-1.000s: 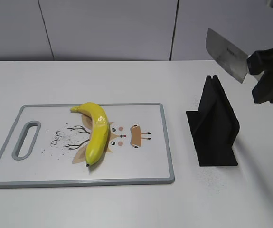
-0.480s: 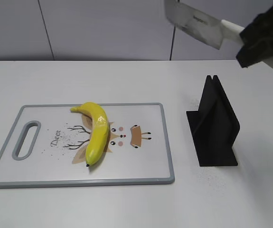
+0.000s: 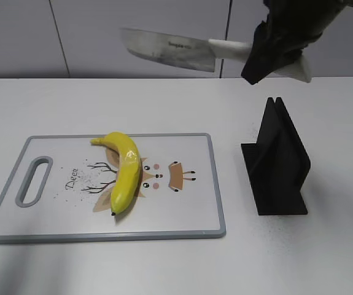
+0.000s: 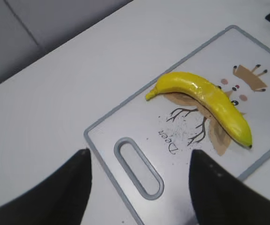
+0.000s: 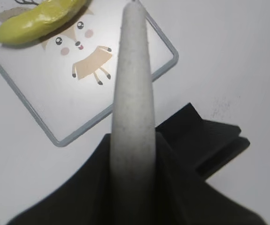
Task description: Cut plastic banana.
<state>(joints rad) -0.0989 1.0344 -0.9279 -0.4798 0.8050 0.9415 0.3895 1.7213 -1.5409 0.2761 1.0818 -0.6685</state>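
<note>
Exterior view: the plastic banana (image 3: 124,171) lies left of centre on the cutting board (image 3: 188,224), which sits on the white counter (image 3: 164,104) in the lower left of the frame. At the upper right, the right claw (image 3: 273,46) grips the white handle of a cleaver (image 3: 170,49); the blade points left, held level and high above the board's far edge. A black knife stand (image 3: 277,161) sits on the counter right of the board, apart from it.

Left wrist view: the left claw (image 4: 139,187) is spread wide, its two dark fingers (image 4: 64,197) at the bottom of the frame, hovering over the board's handle slot (image 4: 139,171). The banana lies in the centre right.

Right wrist view: the right claw is clamped on the cleaver's pale handle (image 5: 134,108), which runs up the middle. The banana's end (image 5: 36,18) shows at the upper left, and the stand at the lower right.
</note>
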